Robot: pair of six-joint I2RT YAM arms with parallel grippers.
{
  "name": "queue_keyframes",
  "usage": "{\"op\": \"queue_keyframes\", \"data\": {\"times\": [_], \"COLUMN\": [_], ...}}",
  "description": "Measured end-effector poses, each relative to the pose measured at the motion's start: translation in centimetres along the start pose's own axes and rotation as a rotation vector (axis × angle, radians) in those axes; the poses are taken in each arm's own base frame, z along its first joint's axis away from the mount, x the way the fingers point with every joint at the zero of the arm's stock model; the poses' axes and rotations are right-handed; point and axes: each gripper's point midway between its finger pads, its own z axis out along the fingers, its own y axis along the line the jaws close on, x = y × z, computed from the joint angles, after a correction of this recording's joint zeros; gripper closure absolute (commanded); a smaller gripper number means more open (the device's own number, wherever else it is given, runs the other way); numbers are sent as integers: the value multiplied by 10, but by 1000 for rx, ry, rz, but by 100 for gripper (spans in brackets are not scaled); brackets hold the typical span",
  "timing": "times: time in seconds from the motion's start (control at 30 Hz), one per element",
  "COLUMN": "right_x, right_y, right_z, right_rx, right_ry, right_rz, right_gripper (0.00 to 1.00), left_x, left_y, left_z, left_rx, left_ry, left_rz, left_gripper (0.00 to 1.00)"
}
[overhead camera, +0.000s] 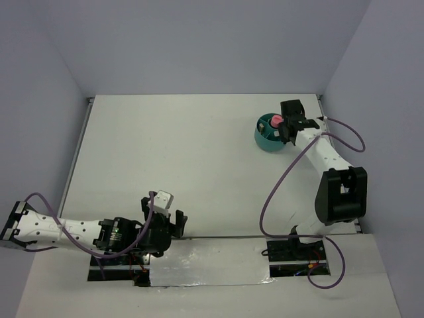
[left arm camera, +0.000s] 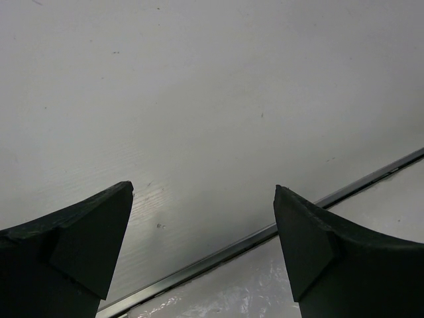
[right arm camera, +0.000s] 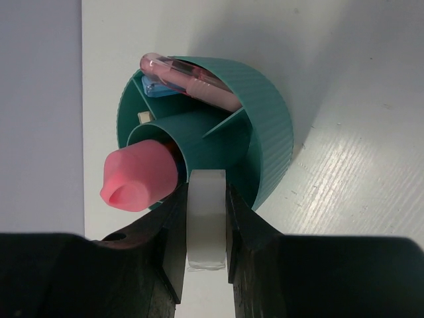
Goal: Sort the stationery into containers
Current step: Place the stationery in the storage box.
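Counter (overhead camera: 185, 152): white and flat; a metal strip (left arm camera: 265, 233) runs along its near edge, seen in the left wrist view.
Organizer (overhead camera: 265, 141): teal, round, with a ribbed wall. It stands at about 1 o'clock on the counter in the top view, near the far right corner. It has 1 centre cup with ring compartments around it (right arm camera: 268, 132).
Pink tube (right arm camera: 138, 177): sits in the centre cup, its rounded end jutting out toward 9 o'clock in the right wrist view.
Pink stick (right arm camera: 192, 78): translucent, lying across the ring compartment at 12 o'clock, with 1 end over the rim.
Blue stick (right arm camera: 158, 89): just beside the pink stick, apparently in the same compartment, mostly hidden.
Pale block (right arm camera: 142, 117): a small piece in the ring compartment at about 10 o'clock; only a corner shows.
Right gripper (right arm camera: 205, 199): narrow, its 2 fingers pinching the clear ring. In the top view it hangs over the organizer's 3 o'clock side (overhead camera: 289, 126).
Clear ring (right arm camera: 205, 228): upright and edge-on between the fingers. Its upper edge is at the organizer's 6 o'clock rim in the wrist view; whether it touches the rim cannot be told.
Left gripper (overhead camera: 163, 212): at about 7 o'clock on the counter, well apart from the organizer. It is spread wide (left arm camera: 202, 199) with nothing between the fingers.
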Motion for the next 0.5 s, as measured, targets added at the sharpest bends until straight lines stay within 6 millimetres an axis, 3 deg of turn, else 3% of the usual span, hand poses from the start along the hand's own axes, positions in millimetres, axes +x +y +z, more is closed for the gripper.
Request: {"op": "queue_keyframes", "data": {"times": [0.2,0.4,0.43,0.5], "right_x": [4,13,14,16], "right_y": [-1,-15,-18,-19], "right_z": [5,12,13,16], "right_rx": [0,20,26,23], "right_ry": [9,29,31,33], "right_rz": [1,-9,-12,-6], "right_gripper": [90,87,81,79], "left_x": [4,8,7,5], "left_y": [-3,-4,-4,-6], "left_z": [2,3,3,2], "left_rx": [1,0,4,13], "left_ry": [11,23,23,18], "left_rz": [24,41,42,38], "left_gripper": [1,1,1,1]}}
